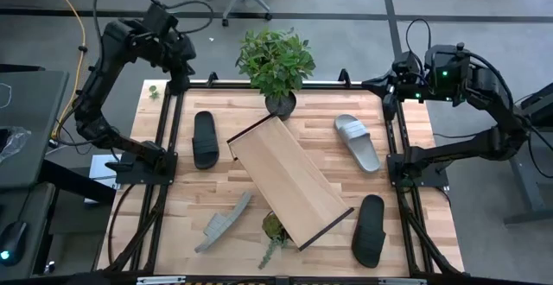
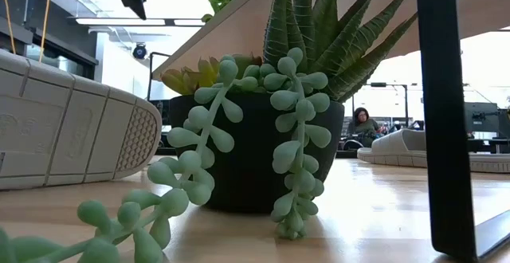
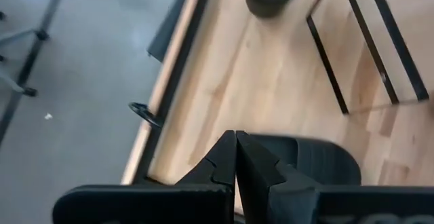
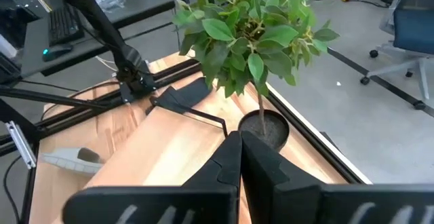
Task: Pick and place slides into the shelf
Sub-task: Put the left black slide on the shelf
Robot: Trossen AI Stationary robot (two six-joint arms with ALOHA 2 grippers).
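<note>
Slides all off the shelf point(image 1: 289, 180); nothing placed.
Four slides point(image 1: 205, 139) lie around the centre-frame shelf on the surface; left gripper point(image 3: 236, 157) and right gripper point(image 4: 241, 157) closed, empty, raised at upper corners.

No readable text in any view

The sole of the grey slide point(image 2: 72, 127) in the low view bears moulded tread blocks only, with no legible lettering; the black slides point(image 1: 205, 138), the shelf point(image 1: 289, 181) and the plant pots point(image 2: 255, 159) carry no label, brand, number or sign that can be made out; markings on the arms and on the room's furnishings are too small or blurred to read.
</note>
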